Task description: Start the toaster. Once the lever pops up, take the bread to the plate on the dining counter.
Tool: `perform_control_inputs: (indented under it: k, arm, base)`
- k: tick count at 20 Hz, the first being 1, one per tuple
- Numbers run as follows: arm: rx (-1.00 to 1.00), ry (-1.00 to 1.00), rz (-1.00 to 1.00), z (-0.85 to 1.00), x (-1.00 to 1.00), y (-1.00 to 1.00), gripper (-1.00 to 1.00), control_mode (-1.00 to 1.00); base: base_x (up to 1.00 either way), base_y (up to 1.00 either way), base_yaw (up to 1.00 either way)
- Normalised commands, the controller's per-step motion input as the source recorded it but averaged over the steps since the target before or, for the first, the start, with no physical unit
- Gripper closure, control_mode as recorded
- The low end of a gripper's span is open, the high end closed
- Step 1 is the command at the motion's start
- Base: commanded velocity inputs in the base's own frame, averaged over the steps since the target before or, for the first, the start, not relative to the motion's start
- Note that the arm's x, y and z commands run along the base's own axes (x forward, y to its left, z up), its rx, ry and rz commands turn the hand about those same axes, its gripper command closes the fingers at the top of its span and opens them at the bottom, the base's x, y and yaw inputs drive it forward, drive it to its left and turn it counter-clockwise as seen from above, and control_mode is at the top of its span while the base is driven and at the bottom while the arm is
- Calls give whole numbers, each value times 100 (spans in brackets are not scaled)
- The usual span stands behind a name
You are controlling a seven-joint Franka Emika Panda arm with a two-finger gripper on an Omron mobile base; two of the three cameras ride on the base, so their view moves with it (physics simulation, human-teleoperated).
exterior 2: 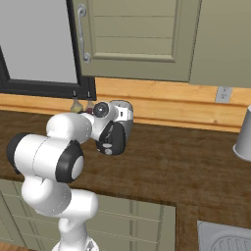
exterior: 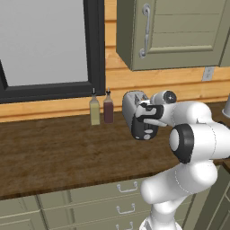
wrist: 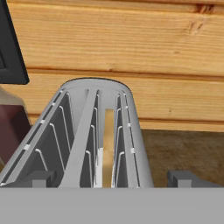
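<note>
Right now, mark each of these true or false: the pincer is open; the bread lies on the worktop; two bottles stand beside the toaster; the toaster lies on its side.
1. The pincer is open. True: its tips stand wide apart over the toaster.
2. The bread lies on the worktop. False: it sits in a toaster slot.
3. Two bottles stand beside the toaster. True.
4. The toaster lies on its side. False: it stands upright, slots up.

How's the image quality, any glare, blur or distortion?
Left base view: flat, even light, no glare, toaster sharp. Right base view: the same, faint shading under the arm. Hand view: close-up stretches the toaster's slots; bread edge-on, crisp.
</note>
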Motion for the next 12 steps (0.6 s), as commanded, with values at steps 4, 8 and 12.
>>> perform_control_inputs:
  k: [4, 8, 12]
  arm:
    - [0, 0, 0, 0, 0, 0, -100, -100]
    - [0, 0, 0, 0, 0, 0, -100, -100]
    - [0, 0, 0, 0, 0, 0, -100, -100]
  base:
    - [0, 0, 0]
    - [0, 0, 0]
    - [0, 0, 0]
